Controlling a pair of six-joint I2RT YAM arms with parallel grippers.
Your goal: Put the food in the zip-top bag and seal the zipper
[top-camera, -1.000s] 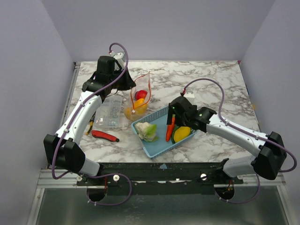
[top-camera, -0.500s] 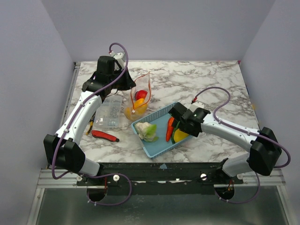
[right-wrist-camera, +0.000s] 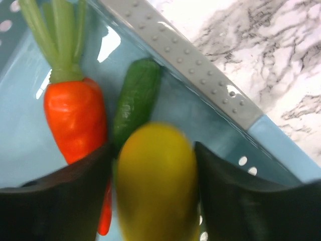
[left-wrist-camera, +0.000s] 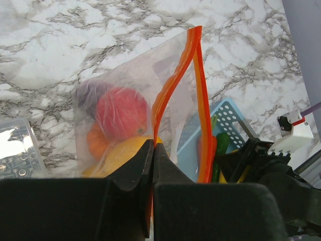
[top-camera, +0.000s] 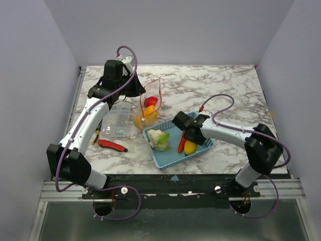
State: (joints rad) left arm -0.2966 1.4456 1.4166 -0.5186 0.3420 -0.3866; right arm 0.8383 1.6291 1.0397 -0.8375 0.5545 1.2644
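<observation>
Here, fruit (left-wrist-camera: 123, 113) in bag (left-wrist-camera: 128, 70), carrot (right-wrist-camera: 75, 118) in basket (top-camera: 173, 161).

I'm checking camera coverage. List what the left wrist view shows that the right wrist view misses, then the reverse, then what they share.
Only left wrist: the left fingers pinching the zip-top bag at its orange zipper, red food inside the bag, and a corner of a clear box.
Only right wrist: a close view of the right fingers flanking a blurred yellow fruit, with a carrot and a dark green vegetable beside it.
Both: the blue basket, though left wrist catches only scraps of its contents, and the marble table.
</observation>
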